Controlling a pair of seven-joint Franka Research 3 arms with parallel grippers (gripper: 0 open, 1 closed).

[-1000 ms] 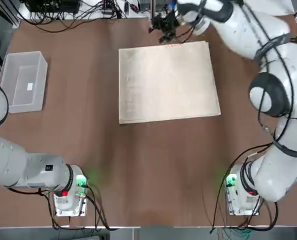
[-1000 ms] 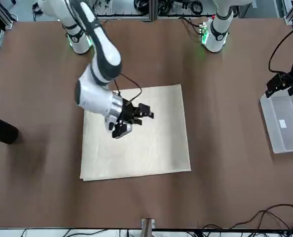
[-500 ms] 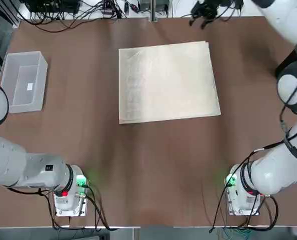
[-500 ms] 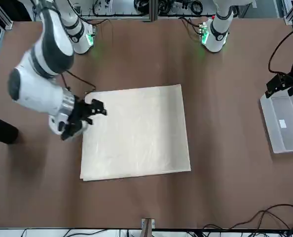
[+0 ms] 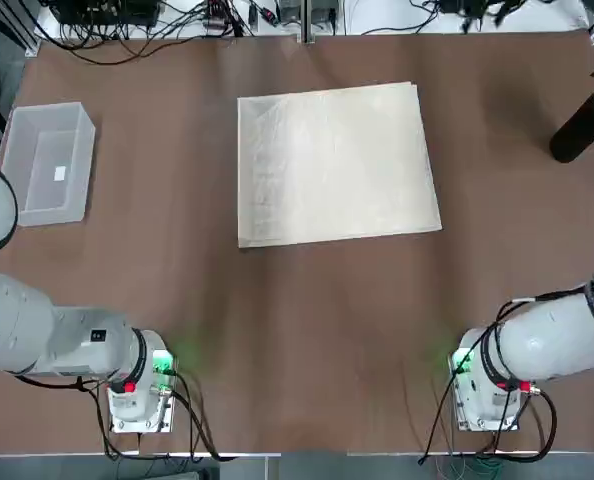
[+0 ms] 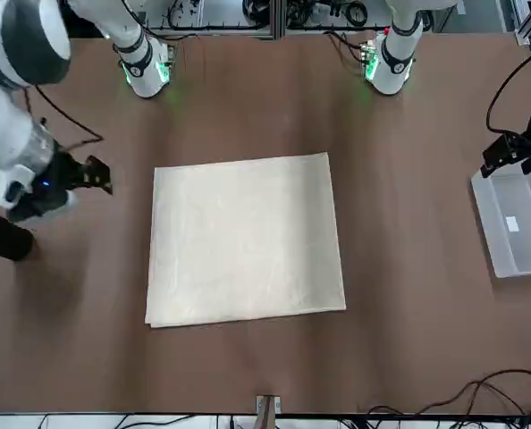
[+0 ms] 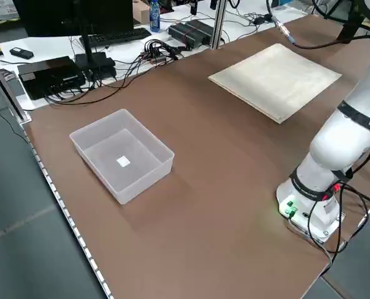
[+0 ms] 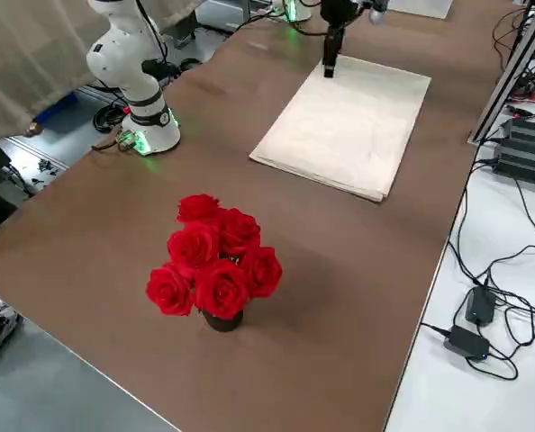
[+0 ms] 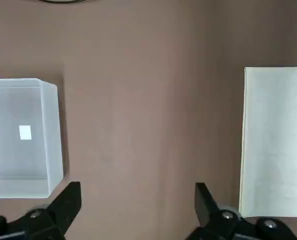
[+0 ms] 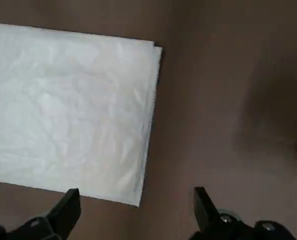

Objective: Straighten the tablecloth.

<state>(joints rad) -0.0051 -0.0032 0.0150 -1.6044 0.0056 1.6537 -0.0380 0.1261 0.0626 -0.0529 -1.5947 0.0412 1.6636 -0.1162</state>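
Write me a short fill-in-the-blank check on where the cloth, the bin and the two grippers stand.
The tablecloth lies on the brown ____. Beside it, toward the robot's own ____, sits the clear plastic bin. The left gripper, above the table between bin and cloth, has its jaws ____. The right gripper, also with jaws apart, hangs off to the cloth's ____ side, by the robot's own sides.

Missing words: table; left; open; right
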